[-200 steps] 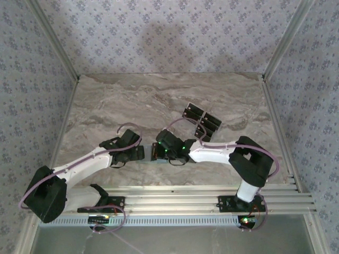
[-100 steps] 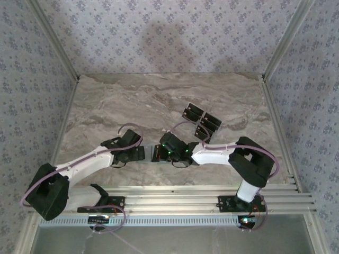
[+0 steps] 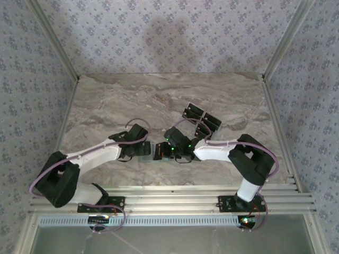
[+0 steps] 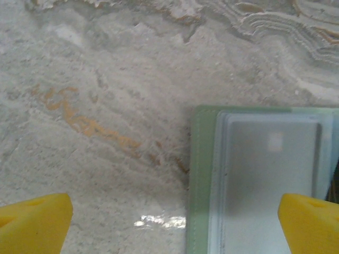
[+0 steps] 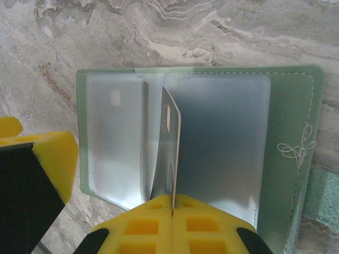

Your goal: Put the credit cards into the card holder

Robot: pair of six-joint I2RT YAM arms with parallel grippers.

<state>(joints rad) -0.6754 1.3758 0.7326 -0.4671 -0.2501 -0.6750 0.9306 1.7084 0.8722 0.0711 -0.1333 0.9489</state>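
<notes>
Where the card holder [image 5: 288,106] lies opened flat on the marble-patterned table [image 3: 106,106], close to the front edge and between the two arms, its clear plastic sleeves [image 5: 222,137] face upward over the sage-green lining. One card [image 5: 168,153] stands on its edge over the middle of the open holder. It is pinched by the right jaws, whose yellow fingertips [image 5: 143,225] are pressed together on its near edge. Its far edge meets the sleeves near the fold, but I cannot tell whether it has entered a pocket. The other credit cards [image 3: 204,120], dark and flat, lie in a loose cluster on the table farther back and to the right, apart from the holder.

The holder's right flap carries a thin pale leaf-and-stem motif [image 5: 296,148] and a line of stitching along its border. The pinched card shows a small pale rectangular mark. Any marks on the cards lying on the table are too small to make out.

The left jaws are spread wide and grip nothing. One yellow fingertip [image 4: 32,222] sits over bare table and the other over the holder's sleeve. From above, the two wrists cover most of the holder, and a cable loops across the loose cards. A teal patch [image 5: 323,190] at the right wrist view's edge is cut off and unidentifiable.
</notes>
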